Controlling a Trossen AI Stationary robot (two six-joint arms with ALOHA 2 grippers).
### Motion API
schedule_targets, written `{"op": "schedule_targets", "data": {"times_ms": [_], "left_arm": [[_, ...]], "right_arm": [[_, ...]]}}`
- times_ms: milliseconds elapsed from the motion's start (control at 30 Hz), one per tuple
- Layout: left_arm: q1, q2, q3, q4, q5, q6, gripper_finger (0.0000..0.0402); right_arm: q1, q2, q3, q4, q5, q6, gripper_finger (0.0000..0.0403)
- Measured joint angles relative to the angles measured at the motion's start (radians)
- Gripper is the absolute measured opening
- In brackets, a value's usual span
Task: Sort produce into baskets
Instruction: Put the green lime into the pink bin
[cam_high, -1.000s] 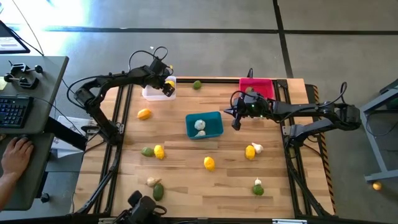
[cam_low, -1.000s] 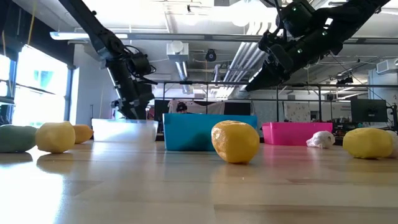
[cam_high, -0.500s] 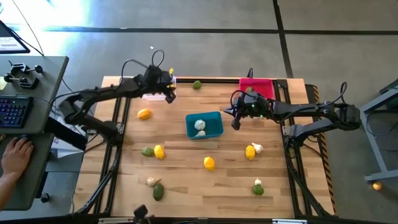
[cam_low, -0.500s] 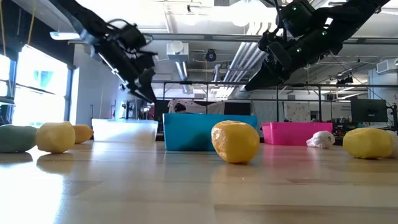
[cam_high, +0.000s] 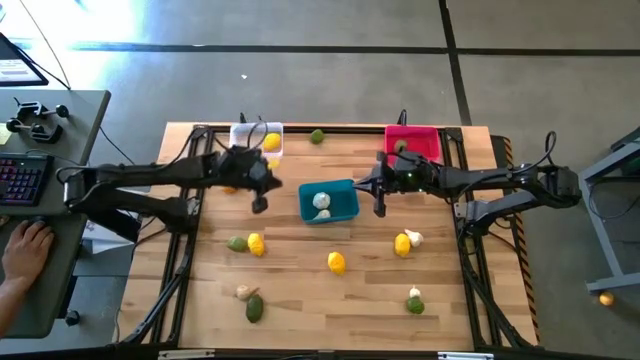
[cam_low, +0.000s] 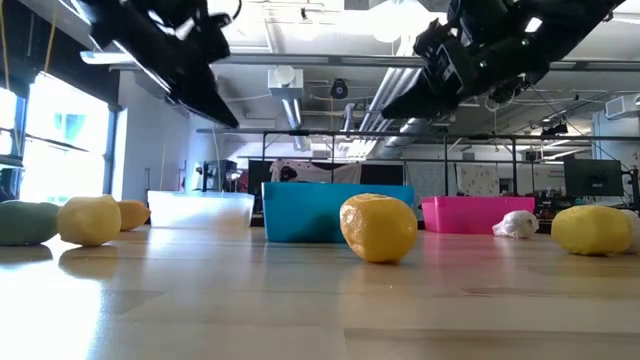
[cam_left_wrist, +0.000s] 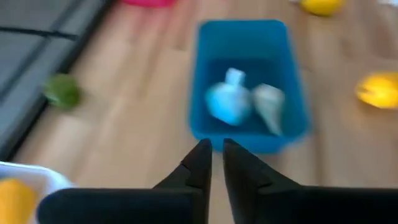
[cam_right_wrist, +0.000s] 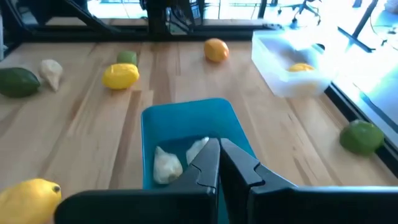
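My left gripper (cam_high: 259, 203) hangs shut and empty above the table, just left of the teal basket (cam_high: 345, 186). Its wrist view looks past the fingers (cam_left_wrist: 214, 152) at that basket (cam_left_wrist: 249, 138), where two garlic bulbs (cam_left_wrist: 229, 102) lie. My right gripper (cam_high: 378, 205) hovers shut and empty at the teal basket's right side (cam_right_wrist: 186, 111). A lemon (cam_high: 271, 141) lies in the white basket (cam_high: 243, 134) at the far left. The pink basket (cam_high: 422, 134) stands at the far right with a green fruit (cam_high: 401, 147) inside.
Loose produce lies on the wooden table: a green fruit (cam_high: 236, 243) beside a lemon (cam_high: 256, 244), a lemon (cam_high: 337, 262), a lemon with garlic (cam_high: 404, 243), garlic (cam_high: 242, 292), green fruits (cam_high: 255, 308) (cam_high: 316, 136). A person's hand (cam_high: 25, 245) rests at a desk on the left.
My left gripper has left the white basket and swung up and toward the table's near edge and somewhat right, ending beside the teal basket. A lemon stays behind in the white basket.
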Motion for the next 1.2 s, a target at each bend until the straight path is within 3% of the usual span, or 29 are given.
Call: {"op": "schedule_targets", "data": {"times_ms": [167,400,567,833,967,1200], "left_arm": [[-0.154,-0.034,0.075,-0.218,-0.005,-0.163,0.0004],[-0.388,-0.012,0.108,-0.364,-0.060,-0.423,0.0015],[-0.512,0.014,0.107,-0.556,-0.040,-0.597,0.0055],[-0.632,0.024,0.107,-0.618,0.010,-0.829,0.0153],[-0.649,0.062,0.107,-0.665,-0.045,-0.866,0.0198],[-0.626,0.194,0.107,-0.686,-0.065,-0.747,0.0238]], "right_arm": [[0.000,0.000,0.000,0.010,-0.003,-0.005,0.0001],[-0.001,0.000,0.000,0.013,-0.002,-0.066,0.0001],[-0.002,0.000,0.000,0.017,-0.001,-0.096,0.0001],[-0.002,0.000,0.000,0.017,-0.001,-0.116,0.0001],[-0.002,0.000,0.000,0.018,-0.001,-0.116,0.0001],[-0.002,0.000,0.000,0.021,-0.001,-0.123,0.0001]]}}
